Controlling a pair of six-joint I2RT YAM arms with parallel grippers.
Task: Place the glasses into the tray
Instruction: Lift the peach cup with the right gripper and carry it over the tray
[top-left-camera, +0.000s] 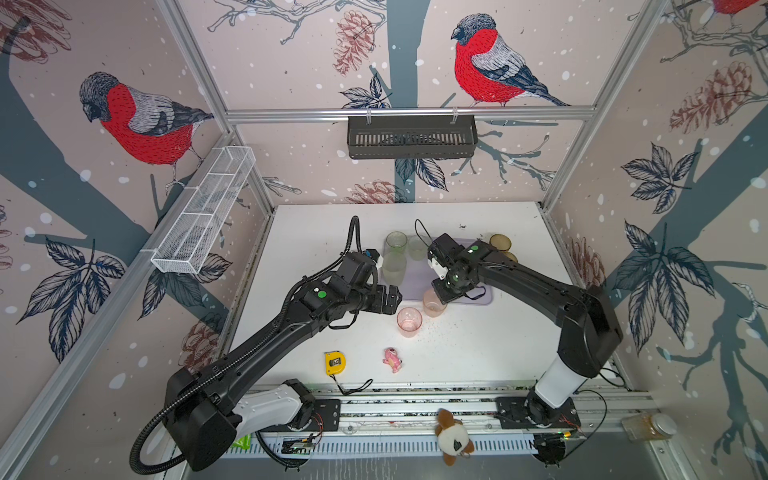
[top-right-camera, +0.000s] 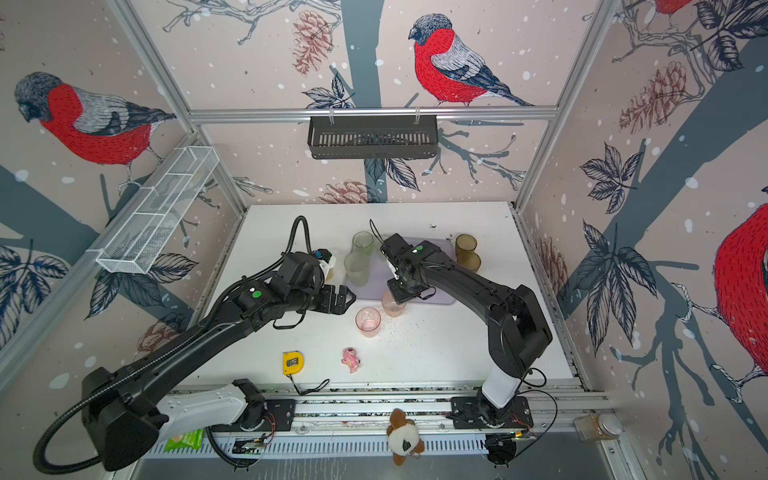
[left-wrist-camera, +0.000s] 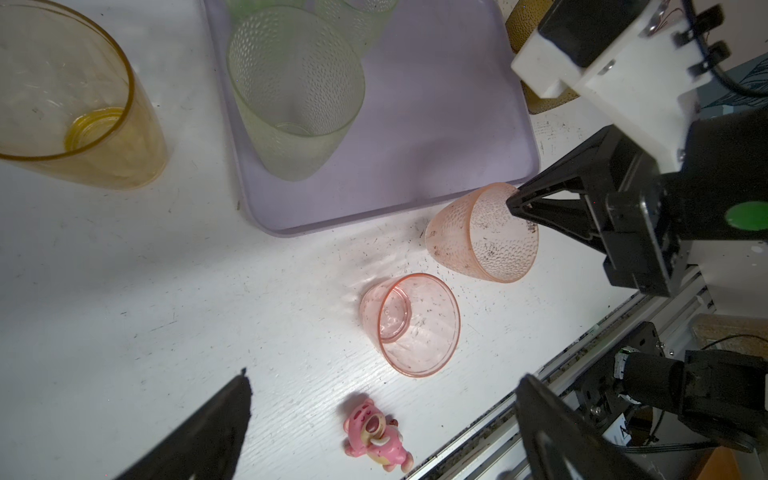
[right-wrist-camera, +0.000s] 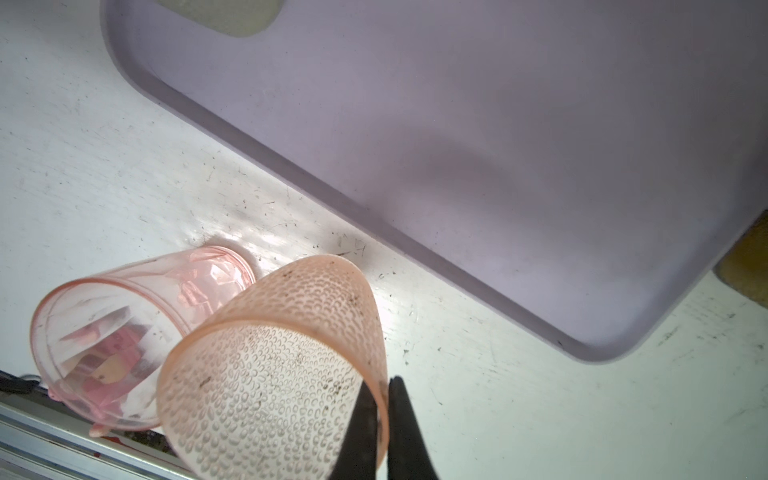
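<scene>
The step in hand is the pick-up of one glass. The right claw (right-wrist-camera: 380, 386) is clenched on the rim of the dimpled pink glass (right-wrist-camera: 274, 374), one finger inside the wall and one outside. The glass hangs tilted just off the near edge of the tray (right-wrist-camera: 457, 124), over the worktop (right-wrist-camera: 104, 145); whether its base touches the worktop I cannot tell. The next move, I judge, calls for a lift clear of the low rim, a short carry over the bare near half of the tray, and setting the glass upright before letting go; a pinch on thin plastic may let it swing or slip. The left claw (top-right-camera: 347, 297) is released, spread wide, near the tray's near left corner and close to the smooth pink glass (top-right-camera: 368, 321), which stands on the worktop just beside the held one and looks like the next pick. Both wrist views show the pinch on the rim. The left wrist view shows an amber glass (left-wrist-camera: 75, 95) on the worktop off the tray's left edge, largely hidden by the left arm in both top views. Both top views show two brown glasses (top-right-camera: 465, 245) by the tray's far right corner, and a frosted glass (top-left-camera: 394, 268) and a green glass (top-left-camera: 396, 241) along its left side.
</scene>
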